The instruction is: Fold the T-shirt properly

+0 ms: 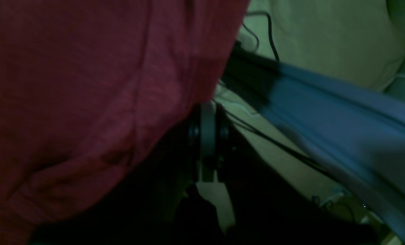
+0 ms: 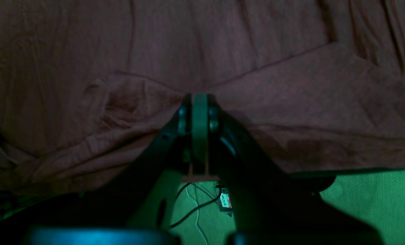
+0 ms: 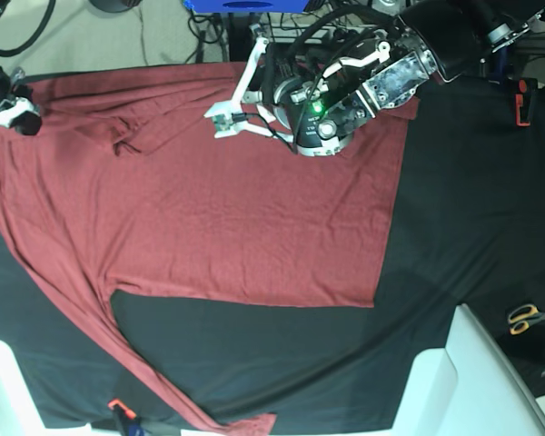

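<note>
One fold at most has begun; I judge the task barely started.

At the upper left of the base view, the right gripper [image 3: 9, 113] sits at the shirt's far left edge. Its wrist view shows the jaws pressed together with red cloth lying beyond them.

Across the middle of that view, the T-shirt [image 3: 209, 218] lies mostly flat on the black table cloth [image 3: 472, 209], body spread wide. One long sleeve [image 3: 145, 368] trails down toward the lower centre, unfolded. Some bunching shows near the upper left, by the shoulder.

At upper centre-right, the left gripper [image 3: 220, 121] hangs over the shirt's top edge. Its wrist view shows the jaws closed, red cloth draped beside them; whether cloth is actually pinched there I cannot tell.

At the lower right, scissors [image 3: 530, 317] lie apart from the work.

Remaining, in my judgement: sleeves in, sides over, body halved.
</note>
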Controlling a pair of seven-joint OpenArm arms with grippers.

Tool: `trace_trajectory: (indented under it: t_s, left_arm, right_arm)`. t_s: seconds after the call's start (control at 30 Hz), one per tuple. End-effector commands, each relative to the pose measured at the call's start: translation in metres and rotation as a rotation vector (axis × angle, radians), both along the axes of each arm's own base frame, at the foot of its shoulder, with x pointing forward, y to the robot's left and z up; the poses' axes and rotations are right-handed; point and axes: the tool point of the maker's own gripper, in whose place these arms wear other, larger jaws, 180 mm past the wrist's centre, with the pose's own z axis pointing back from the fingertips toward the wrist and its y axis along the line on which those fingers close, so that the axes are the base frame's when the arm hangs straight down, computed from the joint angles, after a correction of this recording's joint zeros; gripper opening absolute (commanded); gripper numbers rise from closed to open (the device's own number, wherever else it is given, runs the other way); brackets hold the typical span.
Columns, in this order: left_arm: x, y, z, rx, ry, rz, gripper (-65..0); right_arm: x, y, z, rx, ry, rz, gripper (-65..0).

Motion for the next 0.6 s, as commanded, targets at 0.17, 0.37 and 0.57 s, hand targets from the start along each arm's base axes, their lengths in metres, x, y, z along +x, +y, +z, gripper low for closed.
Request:
trace_trajectory:
  t_s: [0.17, 0.37, 0.57]
  left_arm:
    - [-0.005, -0.025, 0.001, -0.019, 0.000, -0.082, -65.0]
    - [-0.008, -0.029, -0.005, -0.008, 0.020, -0.080, -65.0]
    - [0.002, -0.020, -0.012, 0.047, -0.049, -0.091, -65.0]
  right_arm:
    - [0.008, -0.007, 0.010, -0.014, -0.041, -0.001, -64.5]
    - [0.008, -0.007, 0.010, -0.014, -0.041, -0.001, -64.5]
    - [0.008, -0.007, 0.010, -0.014, -0.041, -0.001, -64.5]
